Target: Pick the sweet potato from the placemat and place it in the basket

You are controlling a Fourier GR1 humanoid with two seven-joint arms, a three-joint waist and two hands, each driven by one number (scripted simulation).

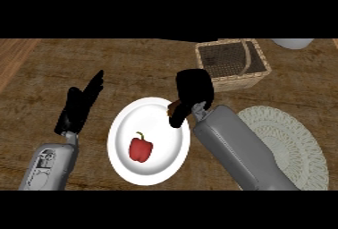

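Forearms enter from the lower edge. Between them a white plate (162,134) bears a red pepper (141,150), with the woven placemat (297,143) to its right. The left hand (79,107) is open, fingers straight. The right hand (192,89) curls round the sweet potato (174,107) over the plate's far rim, short of the basket (241,80).

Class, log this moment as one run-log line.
right hand: curled round sweet potato, over plate rim | left hand: open, idle | basket: not yet reached
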